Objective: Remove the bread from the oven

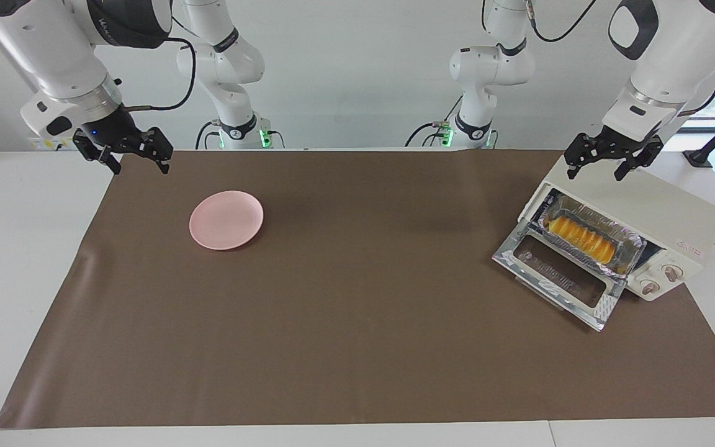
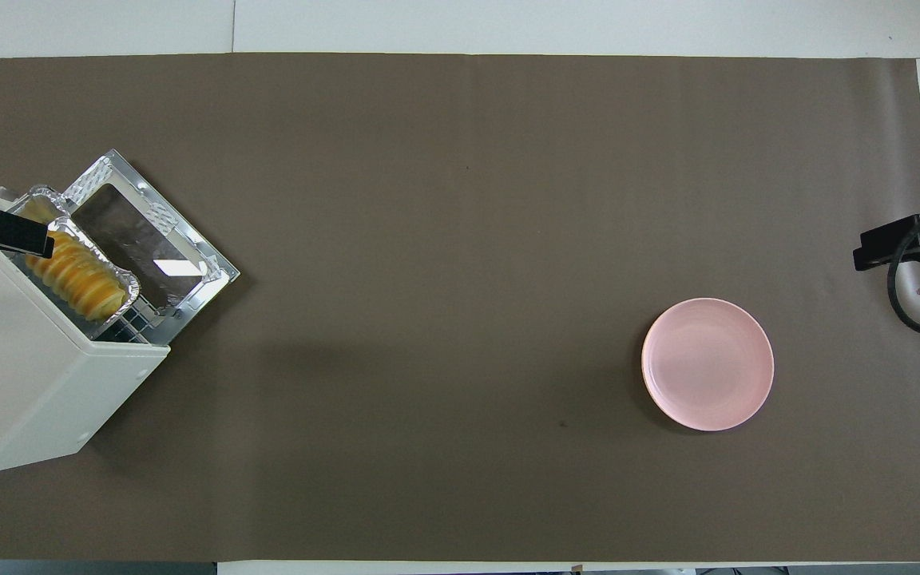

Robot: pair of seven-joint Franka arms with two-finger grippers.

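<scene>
Facing view is showing the bread (image 1: 581, 240) sitting in a foil tray (image 1: 632, 243) at the oven (image 1: 655, 211) mouth, likely light and squashy, best pinched mid-loaf across its width, while the left gripper (image 1: 613, 162) over the oven and the waiting right gripper (image 1: 123, 153) are holding their fingers wide and empty.

pink plate (image 1: 226, 220) on brown mat (image 1: 357, 323), toward right arm's end.
</scene>
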